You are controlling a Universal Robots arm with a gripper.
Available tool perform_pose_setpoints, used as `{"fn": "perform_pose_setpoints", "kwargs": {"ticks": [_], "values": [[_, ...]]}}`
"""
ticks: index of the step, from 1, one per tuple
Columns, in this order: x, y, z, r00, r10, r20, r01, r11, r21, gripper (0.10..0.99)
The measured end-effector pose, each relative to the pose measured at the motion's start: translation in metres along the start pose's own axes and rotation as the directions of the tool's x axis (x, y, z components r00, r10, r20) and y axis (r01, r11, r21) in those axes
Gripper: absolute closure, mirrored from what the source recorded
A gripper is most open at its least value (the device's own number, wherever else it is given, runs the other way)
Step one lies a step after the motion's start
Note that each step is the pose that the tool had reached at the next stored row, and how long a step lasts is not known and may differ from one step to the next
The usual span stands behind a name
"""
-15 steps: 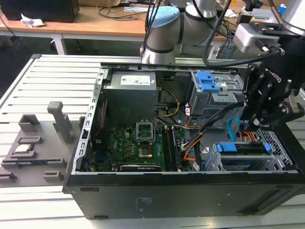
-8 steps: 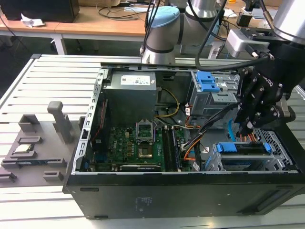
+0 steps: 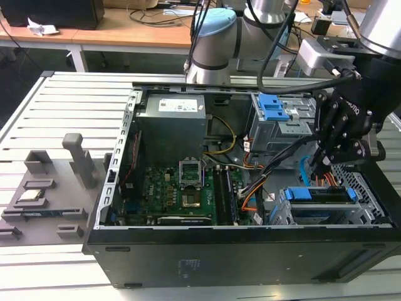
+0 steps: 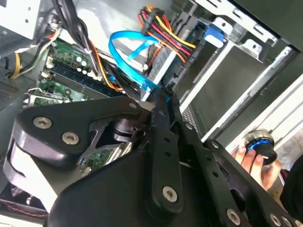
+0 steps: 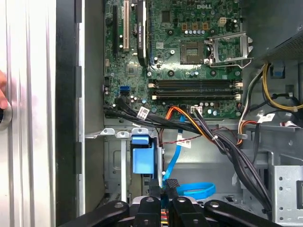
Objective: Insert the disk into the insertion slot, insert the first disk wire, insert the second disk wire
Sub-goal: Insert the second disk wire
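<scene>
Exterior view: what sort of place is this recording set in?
Probably a robotics lab bench: an open computer case lies on a slatted metal table, the gripper works inside it, and cluttered desks stand behind.

— How many drive cages sit in the open case (image 3: 188, 251)?
— Two: the insertion slot (image 3: 326, 210) with one disk (image 3: 319, 195) in it, and a taller cage (image 3: 279, 122) at its twelve o'clock.
— Motherboards?
— One motherboard (image 3: 182, 191), one gripper (image 3: 322, 164).
</scene>
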State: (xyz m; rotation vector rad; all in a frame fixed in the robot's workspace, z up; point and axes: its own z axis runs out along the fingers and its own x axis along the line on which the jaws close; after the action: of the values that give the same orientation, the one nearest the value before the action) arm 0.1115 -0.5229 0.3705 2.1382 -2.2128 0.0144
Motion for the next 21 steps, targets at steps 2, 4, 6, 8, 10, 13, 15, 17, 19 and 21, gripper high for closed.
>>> {"fn": "perform_pose_setpoints", "kwargs": {"ticks": [2, 4, 6, 8, 10, 13, 15, 17, 19, 21], "values": [[0.0062, -0.0006, 0.0061, 1.0000, 0.000, 0.0000, 0.000, 1.0000, 0.000, 0.925], [0.0063, -0.0013, 0.0099, 1.0000, 0.000, 0.0001, 0.000, 1.0000, 0.000, 0.925], [0.0061, -0.0038, 0.0129, 1.0000, 0.000, -0.0001, 0.000, 1.0000, 0.000, 0.925], [0.0059, -0.0065, 0.0153, 1.0000, -0.001, -0.0002, 0.001, 1.0000, 0.000, 0.925], [0.0056, -0.0087, 0.0182, 1.0000, -0.001, -0.0001, 0.001, 1.0000, 0.000, 0.925], [0.0053, -0.0126, 0.0220, 1.0000, -0.001, -0.0001, 0.001, 1.0000, 0.000, 0.925], [0.0051, -0.0141, 0.0239, 1.0000, -0.001, 0.0000, 0.001, 1.0000, 0.000, 0.925], [0.0051, -0.0144, 0.0259, 1.0000, -0.001, -0.0004, 0.001, 1.0000, 0.000, 0.925], [0.0049, -0.0149, 0.0285, 1.0000, -0.001, -0.0001, 0.001, 1.0000, 0.000, 0.925], [0.0048, -0.0152, 0.0290, 1.0000, -0.001, -0.0004, 0.001, 1.0000, 0.000, 0.925]]}}
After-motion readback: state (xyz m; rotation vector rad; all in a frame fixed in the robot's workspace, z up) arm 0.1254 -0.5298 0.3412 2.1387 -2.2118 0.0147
